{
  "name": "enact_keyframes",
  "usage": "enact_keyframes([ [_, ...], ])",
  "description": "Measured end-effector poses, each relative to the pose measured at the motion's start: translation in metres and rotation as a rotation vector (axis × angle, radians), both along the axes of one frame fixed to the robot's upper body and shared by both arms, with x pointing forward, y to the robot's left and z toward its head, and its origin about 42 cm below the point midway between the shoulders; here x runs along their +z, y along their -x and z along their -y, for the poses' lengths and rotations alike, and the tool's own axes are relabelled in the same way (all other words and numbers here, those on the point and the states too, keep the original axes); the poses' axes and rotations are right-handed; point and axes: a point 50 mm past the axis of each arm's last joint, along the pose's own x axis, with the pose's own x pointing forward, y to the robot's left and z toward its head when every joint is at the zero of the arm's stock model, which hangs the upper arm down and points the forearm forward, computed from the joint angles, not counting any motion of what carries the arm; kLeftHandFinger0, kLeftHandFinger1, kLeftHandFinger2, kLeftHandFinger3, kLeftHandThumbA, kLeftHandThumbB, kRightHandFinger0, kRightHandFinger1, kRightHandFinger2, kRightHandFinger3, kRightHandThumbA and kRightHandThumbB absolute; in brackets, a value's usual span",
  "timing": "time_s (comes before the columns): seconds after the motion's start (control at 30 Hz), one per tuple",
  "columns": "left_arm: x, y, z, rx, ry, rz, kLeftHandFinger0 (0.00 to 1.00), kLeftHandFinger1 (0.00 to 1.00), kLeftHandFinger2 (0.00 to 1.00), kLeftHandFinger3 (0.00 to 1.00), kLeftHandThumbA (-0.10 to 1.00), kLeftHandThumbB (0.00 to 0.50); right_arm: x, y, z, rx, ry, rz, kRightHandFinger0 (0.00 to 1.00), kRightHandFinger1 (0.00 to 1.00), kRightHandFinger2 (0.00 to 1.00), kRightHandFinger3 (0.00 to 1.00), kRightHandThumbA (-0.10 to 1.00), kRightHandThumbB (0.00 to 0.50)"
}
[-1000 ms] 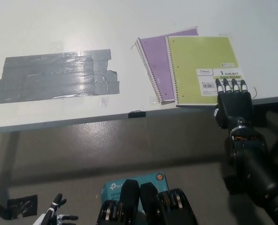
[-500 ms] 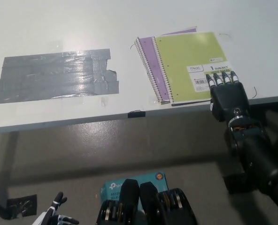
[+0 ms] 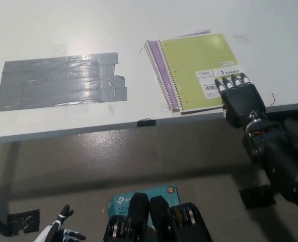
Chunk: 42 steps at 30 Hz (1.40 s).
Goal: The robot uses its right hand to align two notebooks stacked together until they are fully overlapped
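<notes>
The black right robot hand (image 3: 241, 101), fingers spread and grasping nothing, presses the lime-green spiral notebook (image 3: 197, 68), which hides most of the purple spiral notebook (image 3: 157, 63); the white left robot hand (image 3: 62, 232), lower left, is cut off, its grip unclear.

2 stacked notebooks (image 3: 197, 70) right of tape patch (image 3: 61, 80) on table (image 3: 139, 20); box (image 3: 139, 199) below

a lab or test room: white table (image 3: 63, 30) patched with grey duct tape (image 3: 58, 80), bare concrete floor (image 3: 88, 161).

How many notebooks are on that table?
2: a green notebook on top, under the right hand, and a purple notebook beneath, showing only along its left and top edges.
</notes>
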Motion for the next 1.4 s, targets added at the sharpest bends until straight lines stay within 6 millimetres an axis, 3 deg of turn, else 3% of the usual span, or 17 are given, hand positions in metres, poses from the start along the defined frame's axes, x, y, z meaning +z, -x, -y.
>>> enact_keyframes([
  [0.23,0.002,-0.001,0.001,-0.005,0.001,0.006,0.51,0.49,0.43,1.00,1.00,0.500,0.002,-0.003,0.003,0.024,0.025,0.001,1.00,1.00,1.00,1.00,1.00,0.370],
  [0.37,0.004,-0.002,0.002,-0.009,0.000,0.014,0.51,0.50,0.47,1.00,1.00,0.500,0.004,-0.003,0.004,0.030,0.025,-0.003,1.00,1.00,1.00,1.00,1.00,0.359],
  [0.47,0.004,-0.002,0.002,-0.010,-0.002,0.013,0.56,0.52,0.46,1.00,1.00,0.500,0.006,-0.005,0.003,0.030,0.023,-0.008,1.00,1.00,1.00,1.00,1.00,0.364],
  [0.53,0.004,-0.002,0.003,-0.012,-0.004,0.013,0.55,0.51,0.44,1.00,1.00,0.500,0.007,-0.005,0.002,0.030,0.025,-0.010,1.00,1.00,1.00,1.00,1.00,0.386],
  [0.6,0.004,-0.002,0.003,-0.015,-0.005,0.013,0.51,0.48,0.43,1.00,1.00,0.500,0.008,-0.006,0.002,0.029,0.027,-0.016,1.00,1.00,1.00,1.00,1.00,0.375],
  [0.73,0.004,-0.002,0.005,-0.017,-0.005,0.013,0.55,0.50,0.43,1.00,1.00,0.500,0.012,-0.008,-0.004,0.031,0.029,-0.027,1.00,1.00,1.00,1.00,1.00,0.355],
  [0.9,0.003,-0.002,0.006,-0.019,-0.003,0.012,0.48,0.46,0.40,0.98,1.00,0.500,0.013,-0.008,-0.015,0.037,0.021,-0.043,1.00,1.00,1.00,1.00,1.00,0.351],
  [1.03,0.003,-0.002,0.007,-0.020,0.000,0.012,0.46,0.45,0.40,0.99,1.00,0.500,0.012,-0.007,-0.022,0.043,0.011,-0.044,1.00,1.00,1.00,1.00,1.00,0.391],
  [1.4,0.002,-0.002,0.012,-0.025,0.008,0.011,0.44,0.43,0.38,0.95,1.00,0.500,0.012,-0.005,-0.034,0.058,0.000,-0.046,1.00,1.00,1.00,1.00,1.00,0.368],
])
